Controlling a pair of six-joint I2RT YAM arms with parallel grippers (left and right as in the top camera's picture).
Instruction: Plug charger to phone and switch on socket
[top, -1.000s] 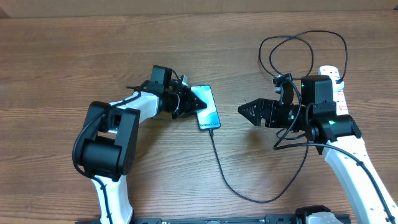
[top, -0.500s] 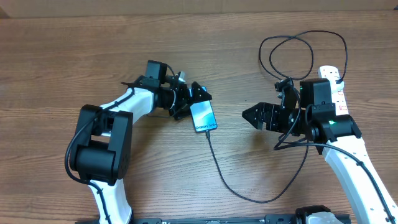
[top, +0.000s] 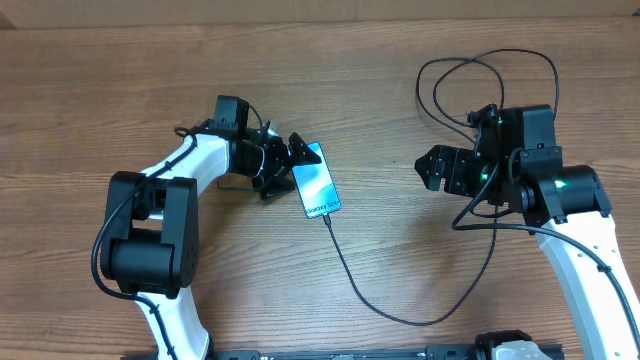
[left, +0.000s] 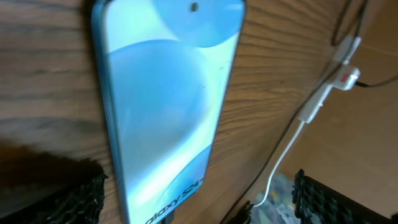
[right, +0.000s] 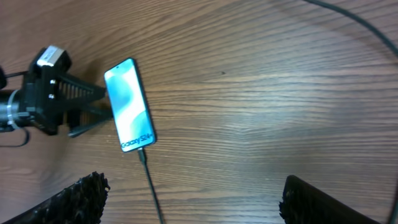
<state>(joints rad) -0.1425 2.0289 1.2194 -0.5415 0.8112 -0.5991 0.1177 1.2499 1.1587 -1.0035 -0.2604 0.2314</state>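
The phone (top: 316, 180) lies flat on the wooden table with its blue-and-white screen up. The charger (top: 352, 280), a thin black cable, is plugged into the phone's lower end, as the right wrist view shows at the connector (right: 142, 154). It runs in a curve towards the right arm. My left gripper (top: 285, 168) stands open just left of the phone, its fingers (left: 68, 199) wide apart and holding nothing. My right gripper (top: 436, 170) is open over bare table, well right of the phone. The socket (left: 344, 73) shows small in the left wrist view; in the overhead view the right arm covers it.
The black cable makes large loops (top: 490, 75) at the back right, behind the right arm. A thick white cord (left: 283, 155) trails from the power strip. Bare wooden table (top: 400, 240) lies between the two arms.
My left gripper opened, let go of the phone and drew back to the left; the phone ended up further left and turned. My right gripper pulled back to the right and opened slightly.
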